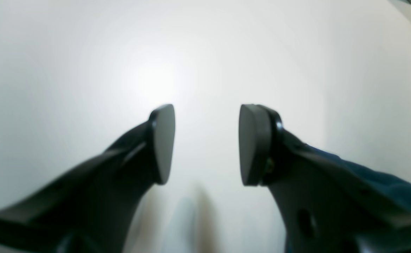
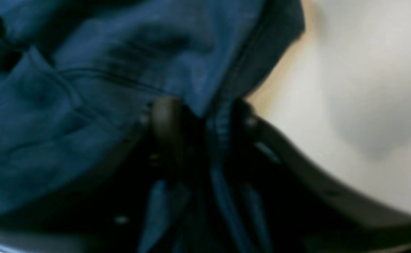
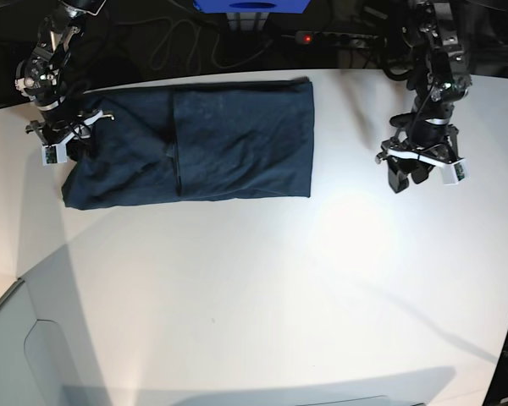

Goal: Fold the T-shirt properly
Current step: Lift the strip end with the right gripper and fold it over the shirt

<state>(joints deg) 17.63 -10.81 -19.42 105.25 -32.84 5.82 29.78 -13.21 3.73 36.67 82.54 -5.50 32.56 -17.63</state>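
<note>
The dark navy T-shirt (image 3: 220, 144) lies as a flat, partly folded rectangle at the back left of the white table (image 3: 254, 296). At its left end my right gripper (image 3: 68, 150) is over the cloth. In the right wrist view my right gripper (image 2: 205, 119) has its fingers part open and closing, with a seamed ridge of the T-shirt (image 2: 86, 70) between them. My left gripper (image 3: 411, 178) hangs over bare table at the far right, apart from the shirt. Its pads (image 1: 163, 140) stand wide with nothing between them, my left gripper (image 1: 207, 144) being open. A strip of the T-shirt (image 1: 384, 182) shows behind its right finger.
A power strip with a red light (image 3: 339, 36), cables (image 3: 169, 42) and a blue box (image 3: 252, 5) sit behind the table's back edge. The table's front left corner drops off at an edge (image 3: 17, 283).
</note>
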